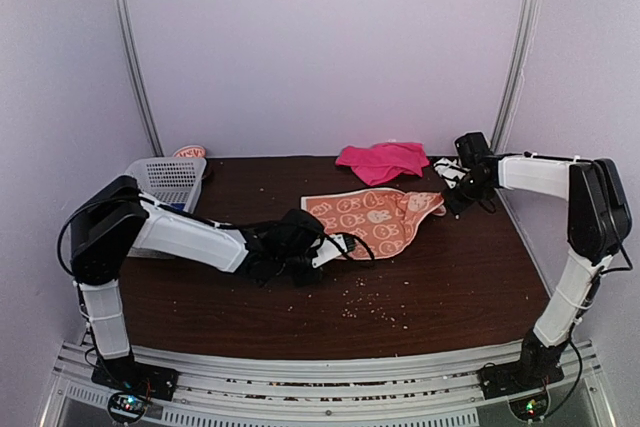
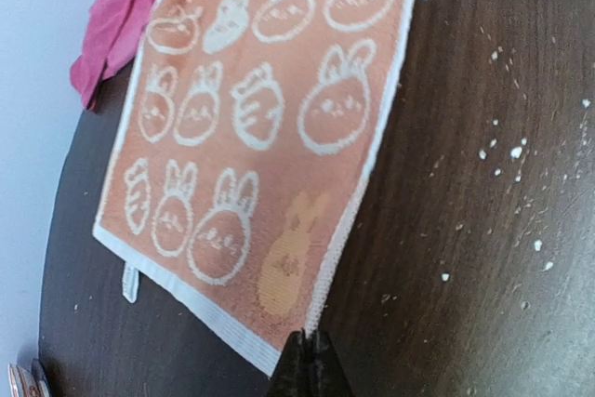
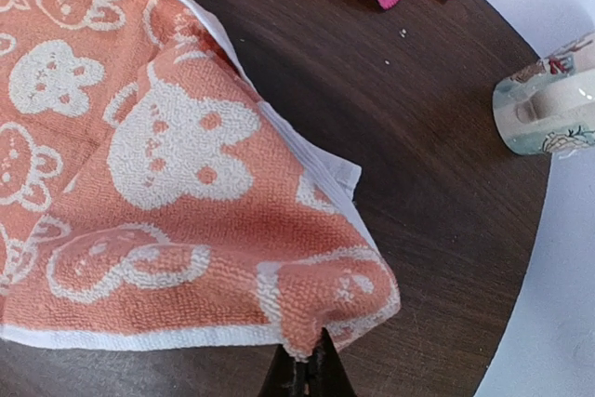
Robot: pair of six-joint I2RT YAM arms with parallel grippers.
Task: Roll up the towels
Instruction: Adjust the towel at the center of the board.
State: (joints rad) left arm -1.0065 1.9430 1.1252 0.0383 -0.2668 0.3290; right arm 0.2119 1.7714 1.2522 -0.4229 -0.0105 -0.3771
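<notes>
On the dark worktop the orange towel lies spread in the middle, with the pink towel crumpled just behind it. I see my left jaws clenched on the orange towel's near corner, and my right jaws pinch its right corner.

My left arm and right arm show white links, black joint housings and thin black cables; their black bases sit at seven and five o'clock.

Soft, even light throughout; both wrist views bend at their edges.
</notes>
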